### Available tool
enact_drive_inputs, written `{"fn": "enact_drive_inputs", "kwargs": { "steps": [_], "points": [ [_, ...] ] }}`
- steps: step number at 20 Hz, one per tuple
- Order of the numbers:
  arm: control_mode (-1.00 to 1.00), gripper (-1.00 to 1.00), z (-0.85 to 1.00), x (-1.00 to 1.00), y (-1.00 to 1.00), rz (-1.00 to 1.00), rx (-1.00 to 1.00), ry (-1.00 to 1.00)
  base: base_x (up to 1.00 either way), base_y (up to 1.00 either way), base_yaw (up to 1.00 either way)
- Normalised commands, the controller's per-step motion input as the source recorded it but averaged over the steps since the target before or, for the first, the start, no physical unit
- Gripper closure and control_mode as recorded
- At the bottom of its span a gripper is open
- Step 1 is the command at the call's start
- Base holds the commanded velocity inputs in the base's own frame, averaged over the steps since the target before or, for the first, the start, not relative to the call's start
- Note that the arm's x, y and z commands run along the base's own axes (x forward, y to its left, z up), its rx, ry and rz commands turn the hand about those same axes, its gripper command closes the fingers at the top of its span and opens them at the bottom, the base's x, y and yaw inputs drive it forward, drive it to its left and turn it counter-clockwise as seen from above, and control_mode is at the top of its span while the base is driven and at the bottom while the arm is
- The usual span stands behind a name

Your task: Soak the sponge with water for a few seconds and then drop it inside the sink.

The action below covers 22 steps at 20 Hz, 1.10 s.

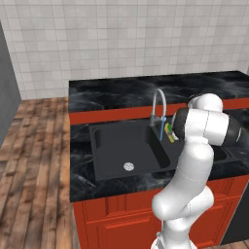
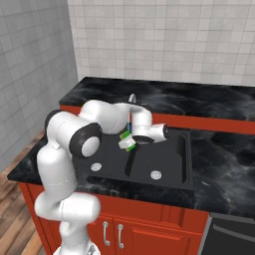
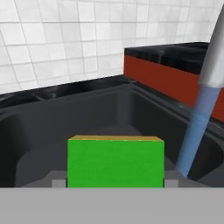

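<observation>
- Sponge (image 3: 115, 161) sits between the jaws of the gripper (image 3: 114, 183), which are held wide apart, closed on its two sides; in the hand view its green face is turned to the camera and a thin yellow edge shows along its top.
- In the right base view the sponge (image 2: 128, 141) is held in the air above the sink (image 2: 169, 174), near the divider between the two basins, and it touches no wall or floor of the sink.
- The water (image 3: 197, 131) runs as a light-blue streak from the faucet (image 3: 214, 52). In the hand view it falls beside the sponge, to its right, with a gap between them, so I judge that the sponge is not under the stream at this moment.
- In the left base view the sponge (image 1: 168, 131) is just beside the water (image 1: 160, 130) below the curved faucet (image 1: 158, 104), but the arm hides part of it, so I cannot tell contact from there.
- Progress, as a judgement: the pick-up is done and the tap is running. The soaking looks not finished, or not started, and the drop into the sink is left to do.
- Containers: the wide basin (image 1: 121, 146) holds nothing except its round silver drain (image 1: 128, 166); both drains show in the right base view. The water lands in the basin near the sponge.
- Around the sink lies the black marbled counter (image 1: 121, 92).
</observation>
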Motion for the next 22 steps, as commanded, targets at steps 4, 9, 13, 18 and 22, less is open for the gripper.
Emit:
{"fn": "enact_drive_inputs", "kwargs": {
  "steps": [4,9,13,18,22],
  "points": [
    [-1.0,1.0,-0.18,0.23,0.0,0.0,0.0,-0.03,0.0,0.0,0.0],
    [-1.0,1.0,-0.16,0.25,0.0,0.0,0.0,-0.03,0.0,0.0,0.0],
    [-1.0,1.0,-0.14,0.27,0.0,0.0,0.0,-0.04,0.0,0.0,0.0],
    [-1.0,1.0,-0.13,0.34,0.0,0.0,0.0,-0.04,0.0,0.0,0.0],
    [-1.0,1.0,-0.08,0.31,0.0,0.0,0.0,-0.03,0.0,0.0,0.0]
  ]
}}
